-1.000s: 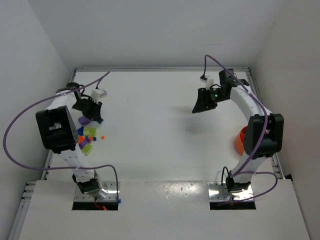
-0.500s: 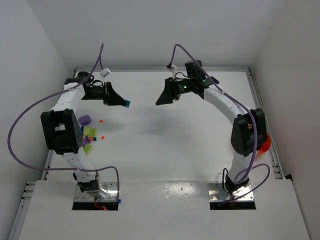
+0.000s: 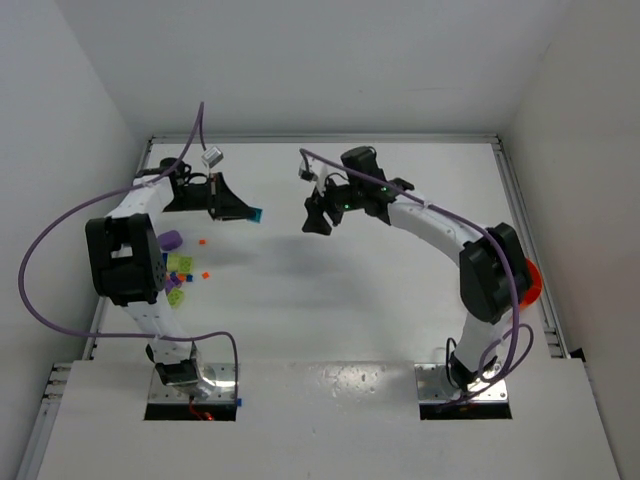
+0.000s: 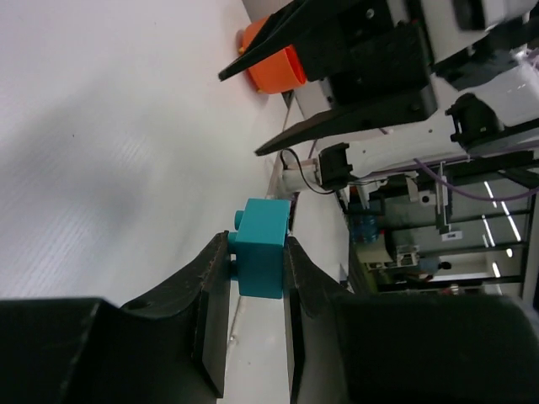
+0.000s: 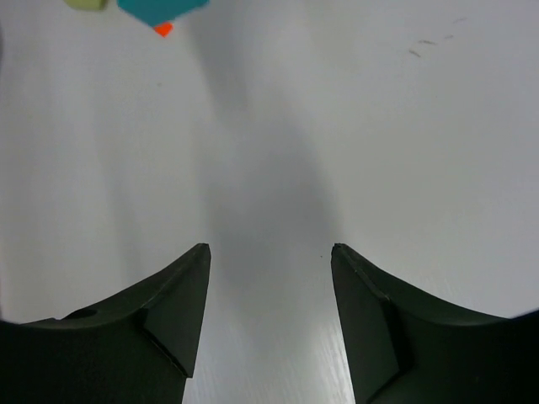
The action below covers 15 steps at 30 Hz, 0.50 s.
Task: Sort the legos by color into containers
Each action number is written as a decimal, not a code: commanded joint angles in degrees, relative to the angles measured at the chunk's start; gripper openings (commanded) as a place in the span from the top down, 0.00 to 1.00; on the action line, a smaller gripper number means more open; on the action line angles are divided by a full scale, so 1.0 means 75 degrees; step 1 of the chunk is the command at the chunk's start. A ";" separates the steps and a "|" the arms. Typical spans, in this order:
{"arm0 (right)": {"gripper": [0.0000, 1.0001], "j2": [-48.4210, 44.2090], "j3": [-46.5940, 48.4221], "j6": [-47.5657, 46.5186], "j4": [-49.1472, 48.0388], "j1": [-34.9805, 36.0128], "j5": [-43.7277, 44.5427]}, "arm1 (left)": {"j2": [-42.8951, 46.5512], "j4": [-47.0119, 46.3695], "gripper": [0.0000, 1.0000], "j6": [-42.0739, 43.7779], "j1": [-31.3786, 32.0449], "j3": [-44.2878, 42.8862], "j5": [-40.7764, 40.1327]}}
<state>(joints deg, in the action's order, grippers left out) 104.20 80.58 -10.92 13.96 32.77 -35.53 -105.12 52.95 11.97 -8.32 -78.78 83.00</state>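
My left gripper (image 3: 250,212) is shut on a cyan lego brick (image 4: 261,247) and holds it above the table, pointing right; the brick also shows in the top view (image 3: 257,213). My right gripper (image 3: 312,222) is open and empty, raised and facing the left one a short way to its right; its open gripper (image 5: 268,249) looks down on bare table. A pile of purple, lime green, orange and blue legos (image 3: 175,272) lies by the left edge. The orange bowl (image 3: 527,281) sits at the right edge, mostly hidden behind my right arm; it shows in the left wrist view (image 4: 274,66).
A purple piece (image 3: 170,240) and small orange bricks (image 3: 201,241) lie just beyond the pile. The right wrist view catches the cyan brick (image 5: 160,8) and an orange brick (image 5: 163,29) at its top edge. White walls close in the table on three sides.
My right arm has swung left from the back right toward the middle. My left gripper lifted from the pile with the cyan brick and moved right toward the right gripper.
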 commanded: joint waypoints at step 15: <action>0.33 -0.0570 -0.2072 0.0835 -0.7039 0.0868 -0.1415 | 0.0575 -0.0697 1.00 -0.1852 0.0101 0.0590 0.1261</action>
<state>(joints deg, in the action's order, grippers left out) 100.55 64.16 -8.12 -25.41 36.95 -41.19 -103.66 49.17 1.21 -7.90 -74.39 83.59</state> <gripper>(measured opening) 0.668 0.296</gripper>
